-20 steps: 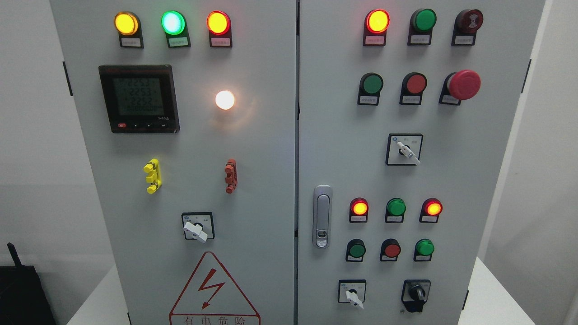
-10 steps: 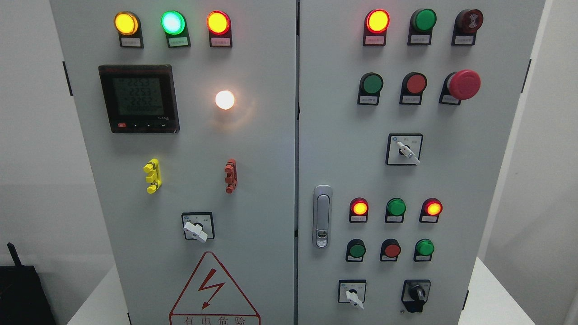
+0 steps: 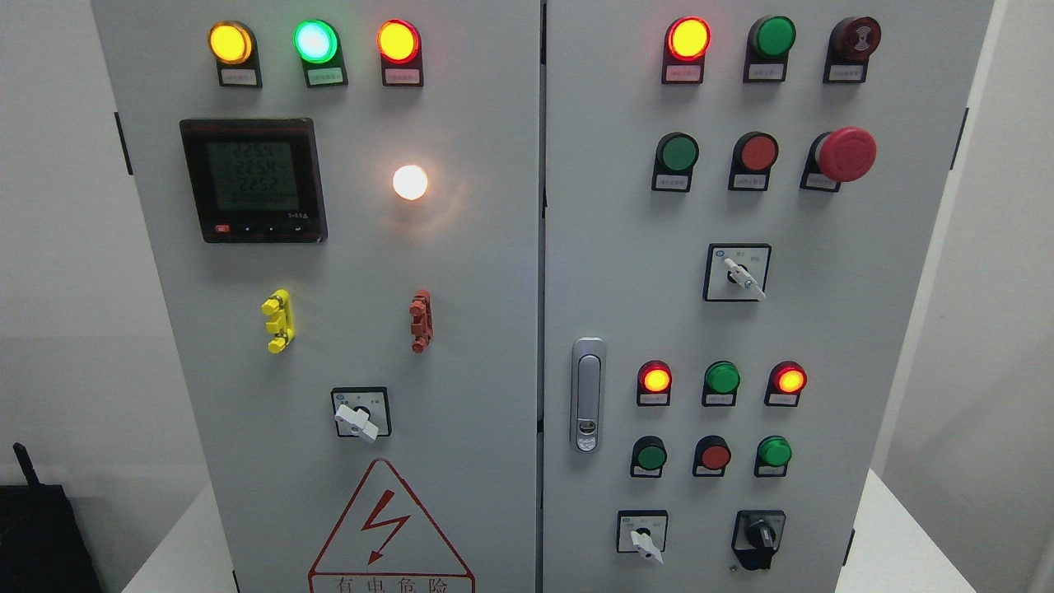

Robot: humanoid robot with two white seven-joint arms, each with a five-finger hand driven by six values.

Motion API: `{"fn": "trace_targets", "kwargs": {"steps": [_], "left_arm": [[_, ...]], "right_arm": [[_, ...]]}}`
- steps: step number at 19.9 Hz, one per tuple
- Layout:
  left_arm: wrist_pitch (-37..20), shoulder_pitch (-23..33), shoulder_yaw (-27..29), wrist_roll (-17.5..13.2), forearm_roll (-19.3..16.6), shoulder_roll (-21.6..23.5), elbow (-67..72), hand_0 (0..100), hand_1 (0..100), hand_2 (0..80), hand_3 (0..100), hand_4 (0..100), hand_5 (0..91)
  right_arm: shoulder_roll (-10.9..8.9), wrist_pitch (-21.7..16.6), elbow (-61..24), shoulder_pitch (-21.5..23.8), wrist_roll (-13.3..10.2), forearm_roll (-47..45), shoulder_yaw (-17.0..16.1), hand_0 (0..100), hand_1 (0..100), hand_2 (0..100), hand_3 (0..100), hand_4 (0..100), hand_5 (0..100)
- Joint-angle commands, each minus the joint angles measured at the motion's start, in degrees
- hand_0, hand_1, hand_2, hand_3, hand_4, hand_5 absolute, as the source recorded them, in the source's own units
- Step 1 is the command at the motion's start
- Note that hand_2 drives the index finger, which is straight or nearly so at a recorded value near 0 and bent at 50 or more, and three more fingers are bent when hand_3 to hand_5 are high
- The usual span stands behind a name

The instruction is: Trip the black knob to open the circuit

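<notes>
The small black rotary knob [image 3: 758, 537] sits at the bottom right of the right-hand door of the tall grey metal control cabinet [image 3: 494, 272], low in the head view and close to the lower edge, its grip pointing roughly downward on a black backing plate. Just to its left is a white-handled selector switch on a square black-framed plate [image 3: 643, 535], and above the pair runs a row of three round push buttons, green, red and green [image 3: 713, 455], under a row of indicator lamps, red, green and red [image 3: 722, 379], only the red ones lit. Further up the same door are a second white-handled selector [image 3: 739, 273] and a large red mushroom-head emergency button [image 3: 845, 154]. A silver latch handle [image 3: 588, 394] stands at the door's left edge, beside the seam. On the left door a dark digital meter [image 3: 254, 179] shows readings and a round white lamp [image 3: 410, 182] glows. Neither robot hand shows anywhere, so the state of the fingers cannot be told. By my reading the task is at its very start: the knob looks untouched and the reach has not begun. The next move calls for bringing a hand, probably the right one given the knob's side, up to the low corner, closing fingertips on the narrow grip without brushing the neighbouring white selector, then twisting it to its other position.
</notes>
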Motion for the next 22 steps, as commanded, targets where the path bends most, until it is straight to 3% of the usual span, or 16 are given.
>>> {"fn": "trace_targets", "kwargs": {"steps": [1, 8, 22], "left_arm": [[-0.1, -0.1, 0.1, 0.0, 0.1, -0.1, 0.0, 12, 39, 0.0, 0, 0, 0.0], [-0.1, -0.1, 0.1, 0.0, 0.1, -0.1, 0.0, 12, 39, 0.0, 0, 0, 0.0], [-0.1, -0.1, 0.1, 0.0, 0.1, 0.0, 0.0, 12, 39, 0.0, 0, 0, 0.0]], "right_arm": [[-0.12, 0.4, -2.8, -0.3, -0.3, 0.0, 0.2, 86, 78, 0, 97, 92, 94], [-0.20, 2.9, -5.8, -1.0, -0.3, -0.1, 0.1, 88, 78, 0, 98, 92, 95], [-0.29, 8.5, -9.3, -7.7, -1.2, -0.2, -0.7, 91, 79, 0, 99, 94, 96]]}}
